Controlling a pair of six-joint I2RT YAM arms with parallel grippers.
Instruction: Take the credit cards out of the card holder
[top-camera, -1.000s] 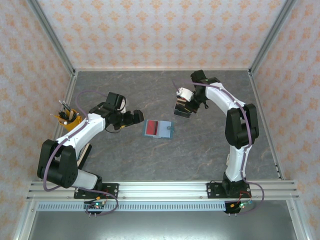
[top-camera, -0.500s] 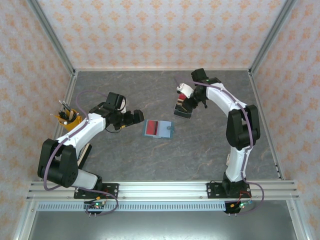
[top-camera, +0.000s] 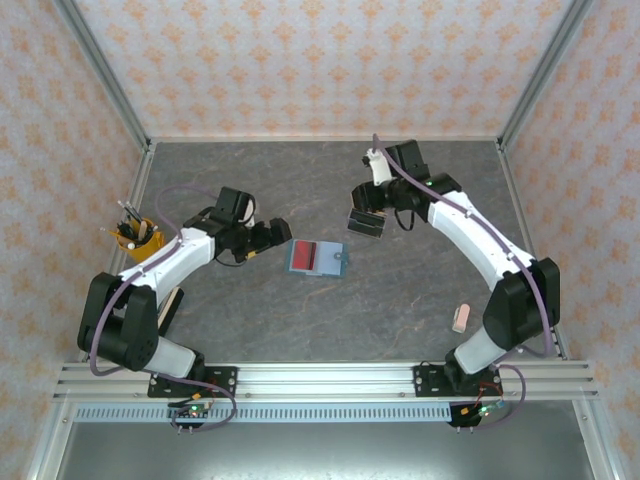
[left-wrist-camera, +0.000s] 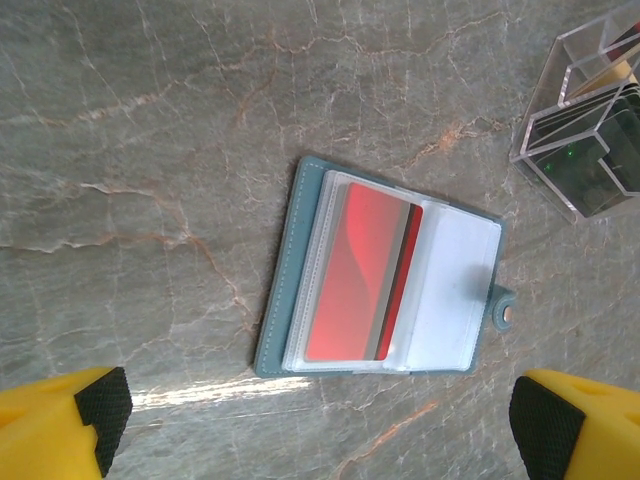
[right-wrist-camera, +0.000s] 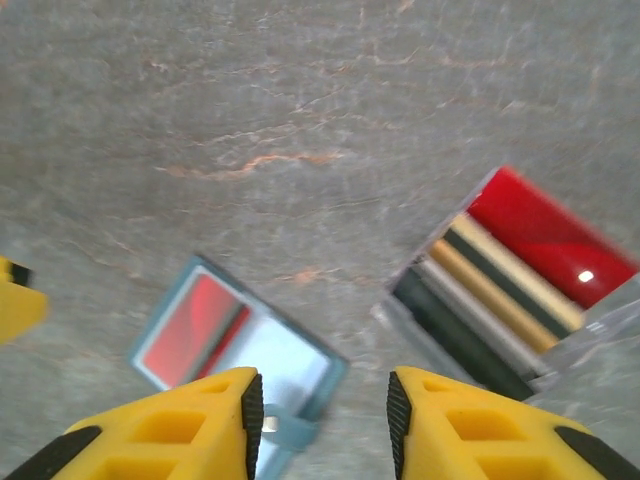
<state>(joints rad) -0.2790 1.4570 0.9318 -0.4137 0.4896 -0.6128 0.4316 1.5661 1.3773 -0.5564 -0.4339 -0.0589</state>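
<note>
Grey marbled tabletop (top-camera: 250, 320), seen from above: the card holder (top-camera: 316, 258) lies open, the left gripper (top-camera: 283, 230) just left of it, a clear box (top-camera: 365, 223) to its upper right.

Left wrist: the fingers (left-wrist-camera: 90, 410) are spread wide and empty. The card holder lies flat beyond them, a red card (left-wrist-camera: 360, 272) in one sleeve.

Right wrist: the right gripper (right-wrist-camera: 322, 395) is partly apart, holding nothing. More cards (right-wrist-camera: 500, 265) stand in the box, right of the card holder.

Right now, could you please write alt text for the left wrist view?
A teal card holder lies open on the table, a red card in its sleeve. A clear plastic box stands upper right, the open left claw below.
</note>
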